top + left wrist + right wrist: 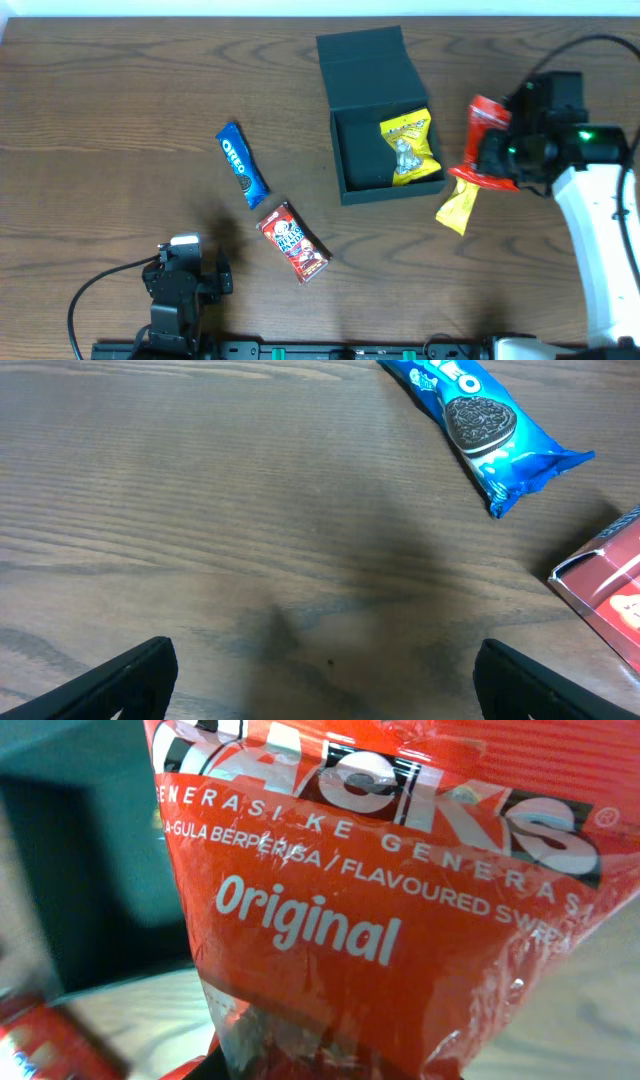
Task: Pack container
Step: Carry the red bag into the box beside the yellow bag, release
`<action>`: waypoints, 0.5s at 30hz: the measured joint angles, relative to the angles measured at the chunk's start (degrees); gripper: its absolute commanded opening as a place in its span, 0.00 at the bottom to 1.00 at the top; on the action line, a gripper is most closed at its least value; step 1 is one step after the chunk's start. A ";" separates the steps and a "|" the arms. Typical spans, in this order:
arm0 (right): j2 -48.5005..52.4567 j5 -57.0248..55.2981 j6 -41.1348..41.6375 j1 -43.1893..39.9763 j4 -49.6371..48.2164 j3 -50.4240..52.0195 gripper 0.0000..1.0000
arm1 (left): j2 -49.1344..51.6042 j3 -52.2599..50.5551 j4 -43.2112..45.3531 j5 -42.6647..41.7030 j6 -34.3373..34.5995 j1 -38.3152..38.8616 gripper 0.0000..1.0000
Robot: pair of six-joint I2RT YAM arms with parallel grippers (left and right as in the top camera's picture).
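The dark teal container stands open at the table's upper middle, its flap lid lying back. A yellow snack packet lies inside it. My right gripper is shut on a red Hacks sweets packet, held just right of the container; the packet fills the right wrist view, with the container's wall at the left. My left gripper is open and empty over bare wood at the lower left.
A blue Oreo packet and a red snack packet lie left of the container; both show in the left wrist view, the Oreo and the red one. A yellow packet lies under the right gripper.
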State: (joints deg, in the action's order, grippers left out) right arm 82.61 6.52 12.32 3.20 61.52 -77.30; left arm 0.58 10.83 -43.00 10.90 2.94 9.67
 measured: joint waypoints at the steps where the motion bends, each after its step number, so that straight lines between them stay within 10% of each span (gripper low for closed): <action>1: 0.00 0.50 -0.35 1.97 -0.24 -0.94 0.17 | 0.00 0.00 0.00 0.00 0.00 0.00 0.96; 15: 17.20 2.89 -2.05 16.44 -3.87 -11.87 0.17 | 0.00 0.00 0.00 0.00 0.00 0.00 0.96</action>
State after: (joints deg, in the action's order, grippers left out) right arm 99.81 9.41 10.26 19.64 57.65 -89.17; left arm 0.58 10.83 -43.00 10.90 2.94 9.67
